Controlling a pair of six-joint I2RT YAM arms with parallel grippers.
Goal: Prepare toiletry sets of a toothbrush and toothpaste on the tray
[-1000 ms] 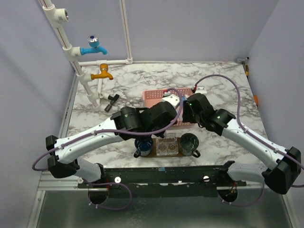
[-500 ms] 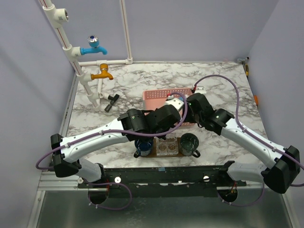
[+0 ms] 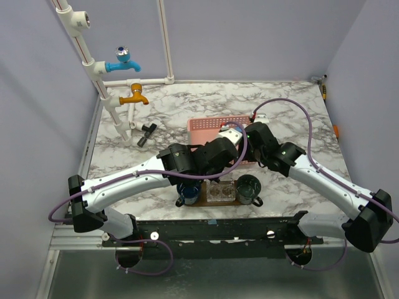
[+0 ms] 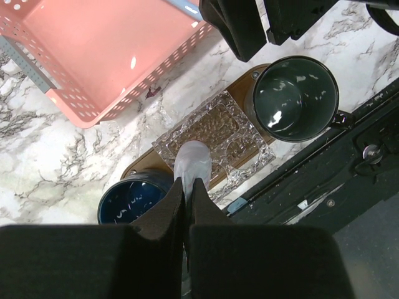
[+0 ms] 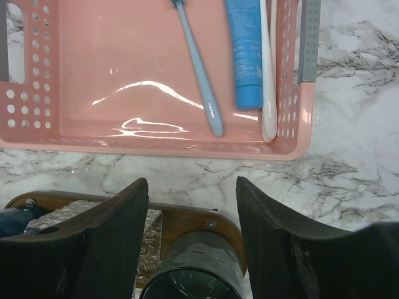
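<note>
Marbled table [image 3: 287, 106], lilac walls. The pink basket [image 5: 124, 75] holds a blue toothbrush [image 5: 199, 75], two white toothbrushes [image 5: 267, 75] and a blue tube [image 5: 244, 56], none yet transferred. The wooden tray [image 4: 134, 167] at the near edge carries a green cup [image 4: 293, 99], a blue cup [image 4: 128, 199] and a glass dish [image 4: 218, 128]; we see no brush on it. The left gripper [image 4: 187, 184] is clamped on a pale tube [image 4: 192, 161], probably toothpaste, just above the dish. The right gripper [image 5: 190, 187] hovers spread and empty by the basket's near wall. We judge the work barely begun.

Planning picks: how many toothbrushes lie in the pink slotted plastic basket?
3 in the pink basket: a slim light-blue toothbrush mid-floor, two slim white toothbrushes against its side wall. More may be hidden.
</note>
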